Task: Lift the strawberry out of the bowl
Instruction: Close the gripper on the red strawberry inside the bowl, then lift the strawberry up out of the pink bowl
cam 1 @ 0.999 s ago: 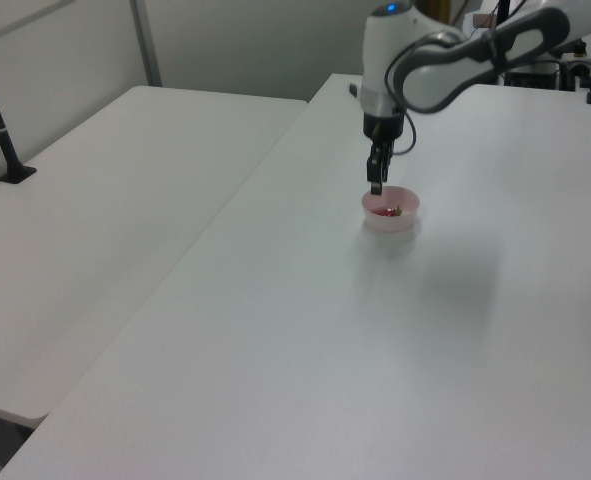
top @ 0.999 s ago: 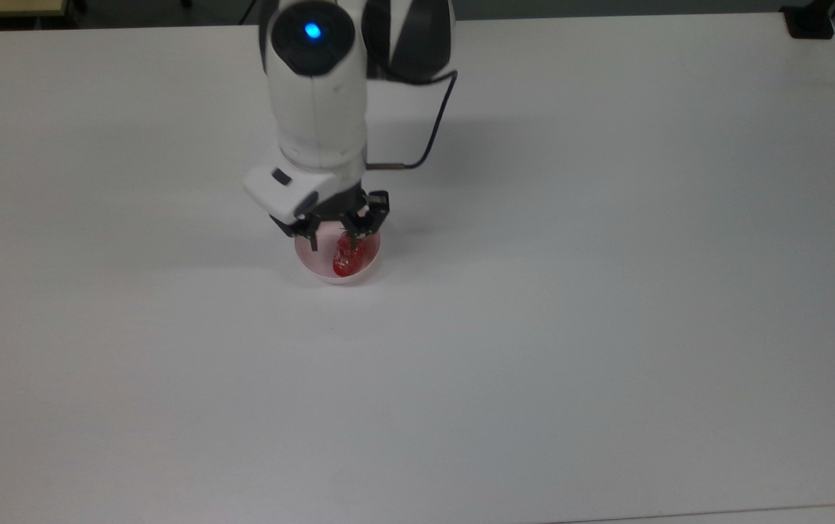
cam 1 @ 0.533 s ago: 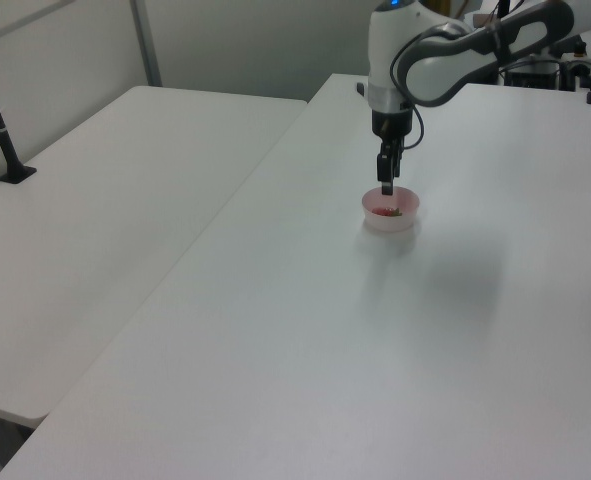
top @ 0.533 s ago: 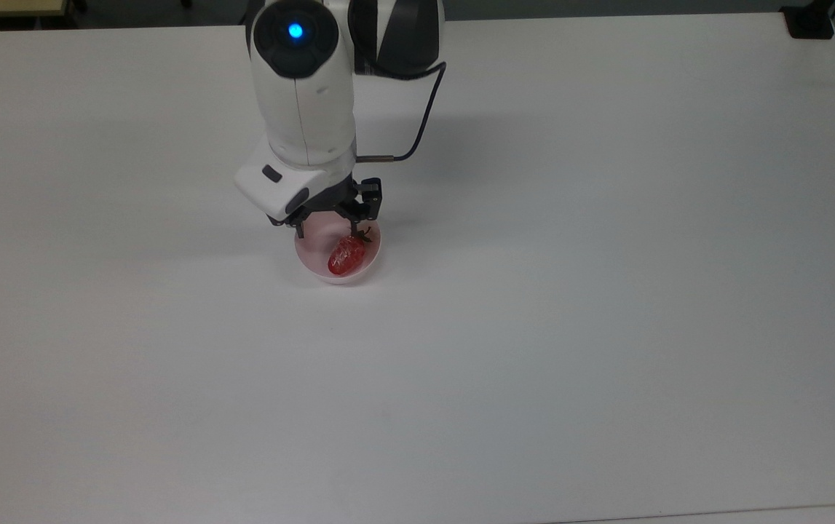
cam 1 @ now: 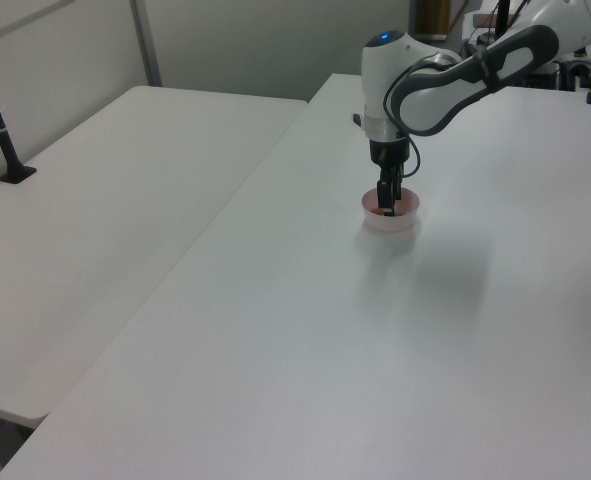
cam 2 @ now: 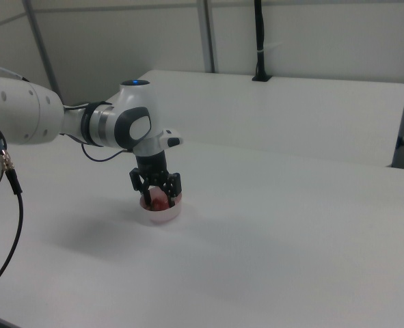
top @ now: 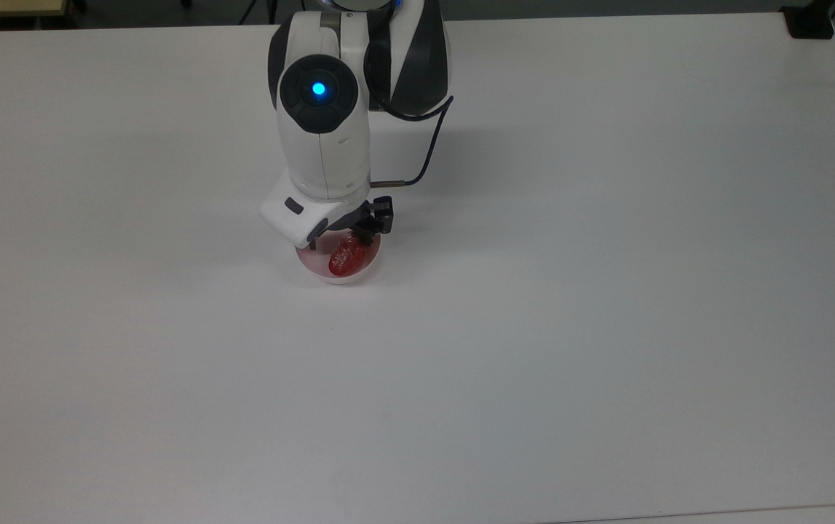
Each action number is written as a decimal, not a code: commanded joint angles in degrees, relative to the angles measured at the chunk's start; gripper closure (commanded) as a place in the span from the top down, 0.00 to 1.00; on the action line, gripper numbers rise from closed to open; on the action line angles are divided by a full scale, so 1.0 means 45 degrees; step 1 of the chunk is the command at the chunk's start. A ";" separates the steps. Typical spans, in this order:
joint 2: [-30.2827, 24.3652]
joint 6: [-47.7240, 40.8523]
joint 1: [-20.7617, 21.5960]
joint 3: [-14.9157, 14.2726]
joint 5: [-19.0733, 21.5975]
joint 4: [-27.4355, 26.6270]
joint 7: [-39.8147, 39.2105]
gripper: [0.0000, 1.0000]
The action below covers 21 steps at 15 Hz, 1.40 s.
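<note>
- In the top view the pale pink bowl (top: 306, 263) stands on the white worktop (top: 606, 327), a little left of the middle, and its far rim is covered by the white wrist of the arm.
- The red strawberry (top: 346, 258) lies inside the bowl, toward the top view's right side, with its long axis slanting.
- In the right view the jaws of the gripper (cam 2: 158, 199) are spread apart and reach down into the bowl on both sides of the strawberry (cam 2: 158, 198); I judge that they do not press it yet.
- To do this step well, I think the jaws should go a little lower, stay clear of the bowl wall, and close slowly across the narrow width of the glossy fruit.
- The lift should be straight up, because the light bowl can tip or slide.
</note>
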 commanded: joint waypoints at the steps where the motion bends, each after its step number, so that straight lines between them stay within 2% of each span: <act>1: -0.0030 0.0762 0.0191 -0.0099 0.0059 -0.0438 0.0007 0.64; 6: -0.0029 0.0822 0.0171 -0.0099 0.0059 -0.0420 -0.0169 0.28; 11: -0.0477 0.0647 0.0171 -0.0060 0.0156 -0.0303 -0.0072 0.28; 17: -0.1610 -0.0974 -0.0023 -0.0040 0.0528 0.0381 -0.0285 0.28; 19: -0.1845 -0.0994 -0.0586 -0.0351 0.0508 0.0362 -0.1179 0.28; 21: -0.1826 -0.0936 -0.0785 -0.1266 0.0489 0.0362 -0.2000 0.28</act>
